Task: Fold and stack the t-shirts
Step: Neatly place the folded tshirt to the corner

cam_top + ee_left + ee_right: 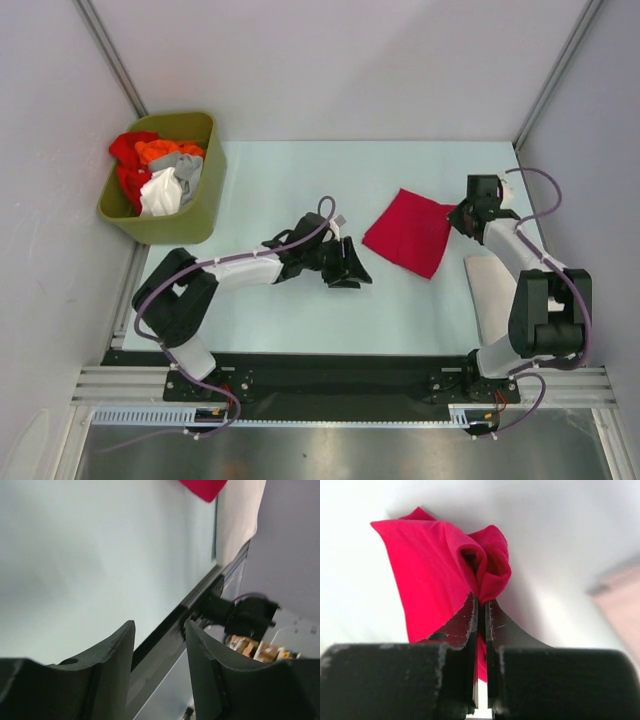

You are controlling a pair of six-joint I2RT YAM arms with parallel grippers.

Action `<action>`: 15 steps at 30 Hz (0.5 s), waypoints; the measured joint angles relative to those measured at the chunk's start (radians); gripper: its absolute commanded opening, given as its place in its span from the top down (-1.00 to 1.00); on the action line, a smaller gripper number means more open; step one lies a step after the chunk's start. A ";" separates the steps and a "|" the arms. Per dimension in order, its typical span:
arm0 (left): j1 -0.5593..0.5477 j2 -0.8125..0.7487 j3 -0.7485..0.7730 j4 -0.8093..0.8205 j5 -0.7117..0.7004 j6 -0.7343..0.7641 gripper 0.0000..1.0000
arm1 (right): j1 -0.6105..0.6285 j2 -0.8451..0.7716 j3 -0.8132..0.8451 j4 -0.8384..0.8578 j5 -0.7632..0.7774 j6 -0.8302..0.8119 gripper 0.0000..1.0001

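Note:
A crimson-red t-shirt [408,232] lies folded into a flat square on the pale table, right of centre. My right gripper [458,216] is shut on its right corner, and the pinched cloth [485,567] bunches up just past the fingertips [481,600]. My left gripper [352,268] hovers open to the left of the shirt, apart from it, with nothing between its fingers [160,627]; only the shirt's tip [202,487] shows in that view. An off-white folded t-shirt [488,292] lies at the table's right edge, partly under the right arm. Other t-shirts, red, orange, grey and white, fill the bin.
An olive-green bin [195,225] stands at the back left corner, with the loose shirts [160,172] heaped in it. Grey walls close the table in at the back and sides. The black base rail [330,375] runs along the near edge.

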 measured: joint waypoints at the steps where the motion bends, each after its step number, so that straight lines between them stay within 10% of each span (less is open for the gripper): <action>1: 0.001 -0.020 -0.003 -0.033 0.010 0.046 0.00 | -0.004 -0.019 0.000 -0.037 0.046 0.014 1.00; 15: 0.023 -0.204 -0.034 -0.160 0.119 0.287 0.00 | -0.205 -0.180 0.014 -0.380 0.326 0.076 1.00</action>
